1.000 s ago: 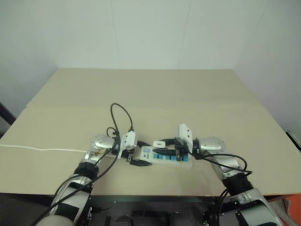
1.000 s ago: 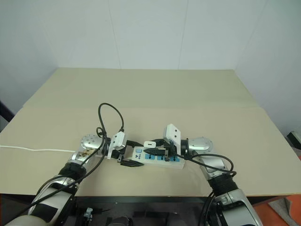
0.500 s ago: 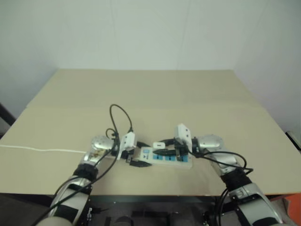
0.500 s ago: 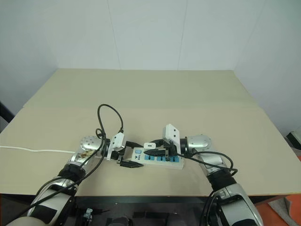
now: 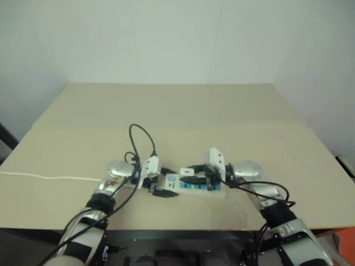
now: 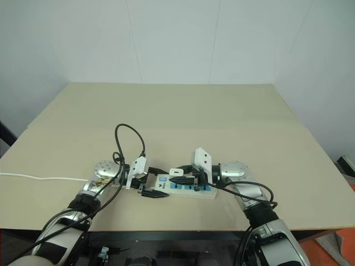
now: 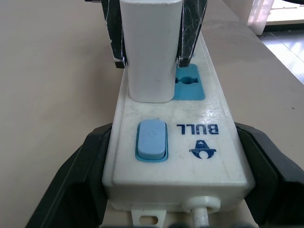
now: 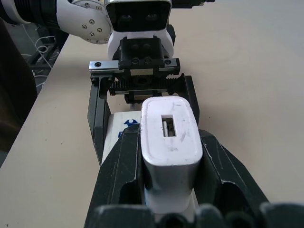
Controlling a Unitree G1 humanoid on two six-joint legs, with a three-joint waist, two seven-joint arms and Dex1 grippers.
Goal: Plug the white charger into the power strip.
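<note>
We see a plain white-walled corner behind a broad, pale beige table whose flat top takes up most of the head views. A thin white cord lies across the table's left part, running from the left edge toward the left arm.

Near the front edge of the table lies the power strip, a long flat white plastic bar with blue socket faces, lengthwise from left to right between our two arms. In the left wrist view its near end carries a light-blue switch, dark blue lettering and, at the very end, the stub of its white cable.

Our left gripper, a white boxy housing with two black fingers, reaches in from the left. Its fingers are closed against the two long sides of the strip's switch end, touching the plastic on both sides.

Our right gripper comes from the right, over the strip. Its black fingers are clamped on the two sides of the white charger, a small rounded white block with a slot in its upper face.

The charger stands upright on the strip, its base touching the strip's top just beyond the switch, beside a blue socket face. We cannot tell how deep its prongs sit.
</note>
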